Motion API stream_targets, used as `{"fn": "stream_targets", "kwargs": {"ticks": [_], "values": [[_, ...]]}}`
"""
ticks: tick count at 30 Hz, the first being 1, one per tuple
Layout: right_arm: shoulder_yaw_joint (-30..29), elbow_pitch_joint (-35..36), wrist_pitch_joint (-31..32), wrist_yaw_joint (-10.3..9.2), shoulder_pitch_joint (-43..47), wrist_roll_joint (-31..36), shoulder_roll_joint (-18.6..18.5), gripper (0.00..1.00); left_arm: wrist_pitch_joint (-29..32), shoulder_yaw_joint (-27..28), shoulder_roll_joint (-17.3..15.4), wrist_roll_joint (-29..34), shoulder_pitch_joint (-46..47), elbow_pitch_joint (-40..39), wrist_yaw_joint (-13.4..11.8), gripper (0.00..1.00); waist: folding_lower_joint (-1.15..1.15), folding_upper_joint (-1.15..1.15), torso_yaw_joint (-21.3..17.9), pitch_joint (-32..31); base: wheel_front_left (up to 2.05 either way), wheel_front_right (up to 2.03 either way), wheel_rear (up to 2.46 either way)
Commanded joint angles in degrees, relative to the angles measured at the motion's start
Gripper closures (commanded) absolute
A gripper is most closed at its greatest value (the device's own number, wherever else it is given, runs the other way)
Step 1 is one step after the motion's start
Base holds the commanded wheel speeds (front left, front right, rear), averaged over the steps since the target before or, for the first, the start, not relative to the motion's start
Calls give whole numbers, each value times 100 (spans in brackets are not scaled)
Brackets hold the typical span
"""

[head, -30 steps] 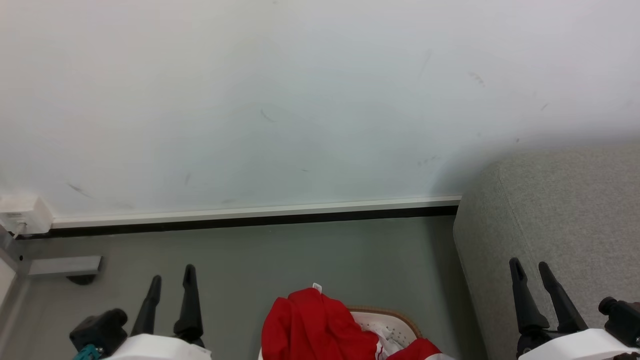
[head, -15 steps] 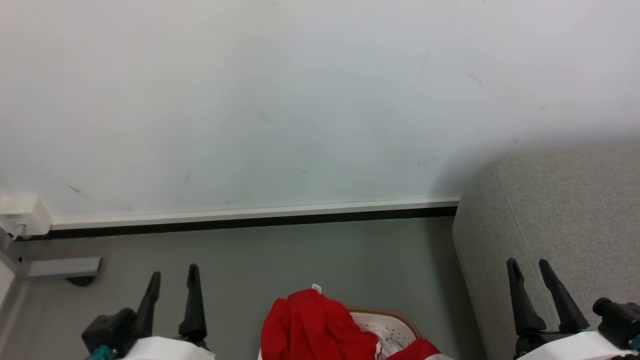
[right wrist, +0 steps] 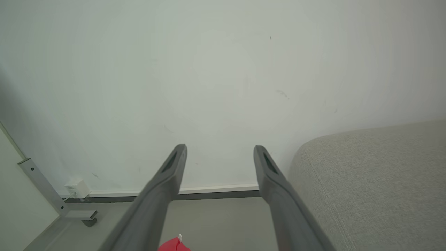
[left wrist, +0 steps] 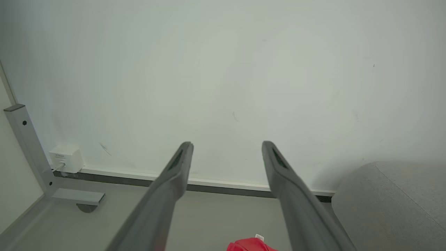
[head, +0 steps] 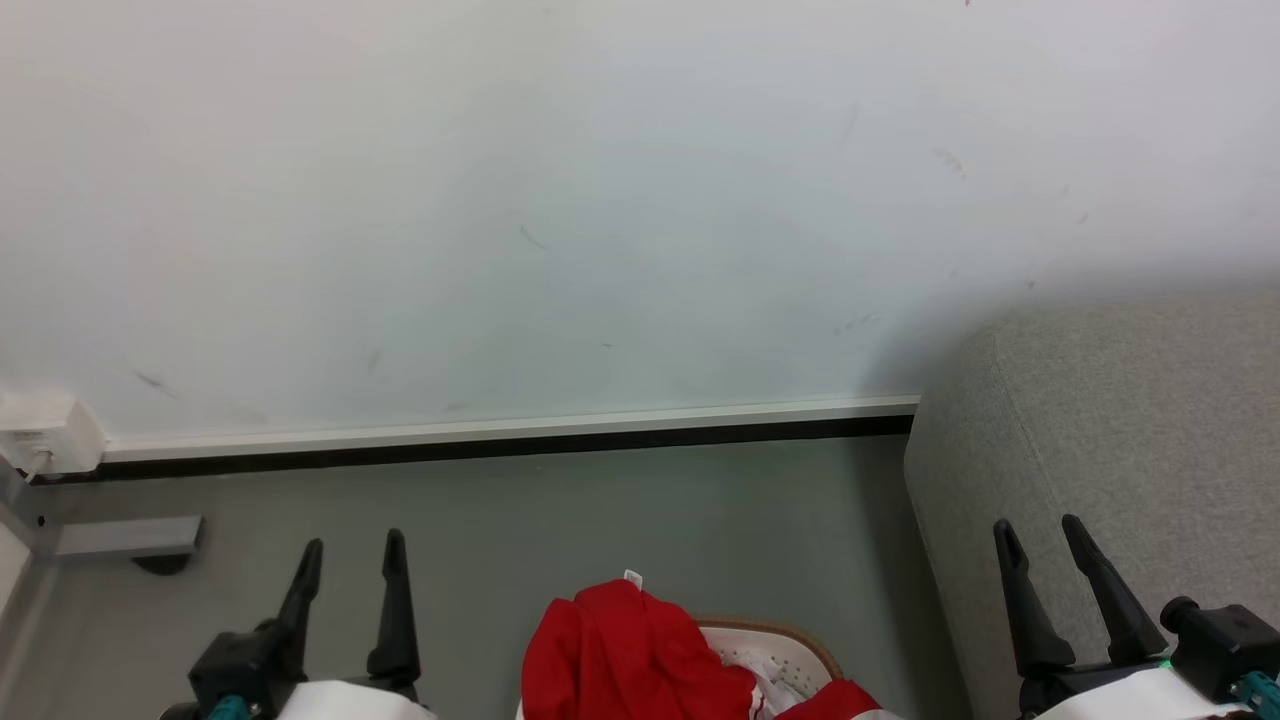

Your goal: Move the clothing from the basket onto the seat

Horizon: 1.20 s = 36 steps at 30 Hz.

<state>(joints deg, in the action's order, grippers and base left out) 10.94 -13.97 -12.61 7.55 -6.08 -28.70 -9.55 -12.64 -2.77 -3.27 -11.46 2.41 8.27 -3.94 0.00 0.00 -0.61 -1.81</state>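
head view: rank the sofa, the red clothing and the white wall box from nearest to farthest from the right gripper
1. The sofa, at the right, directly behind the right gripper and its open fingers.
2. The red clothing, heaped in the basket at bottom centre, off to the gripper's left.
3. The white wall box, low on the wall at the far left edge.

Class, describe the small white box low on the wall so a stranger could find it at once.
Along the pale scuffed wall, follow the white skirting strip left to its end. There, beside a grey metal leg, sits the small white plastic box, the one thing trailing a cable.
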Motion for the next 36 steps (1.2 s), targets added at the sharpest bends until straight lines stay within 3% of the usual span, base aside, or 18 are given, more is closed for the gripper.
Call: {"fn": "stream_targets", "kwargs": {"ticks": [1, 22, 36], "values": [[20, 1, -45, -10, -99, 77, -61, 0, -45, -3, -36, 125, -33, -46, -15, 0, 0, 0, -2, -1, 0, 0, 0], [139, 92, -272, -12, -92, 696, -101, 0, -261, -59, -1, 1016, -94, -3, -131, 0, 0, 0, -24, -31, 0, 0, 0], [111, 82, -260, -12, -91, 608, -80, 0, -254, -22, 16, 914, -72, 40, -95, 0, 0, 0, -34, -14, 0, 0, 0]]}}
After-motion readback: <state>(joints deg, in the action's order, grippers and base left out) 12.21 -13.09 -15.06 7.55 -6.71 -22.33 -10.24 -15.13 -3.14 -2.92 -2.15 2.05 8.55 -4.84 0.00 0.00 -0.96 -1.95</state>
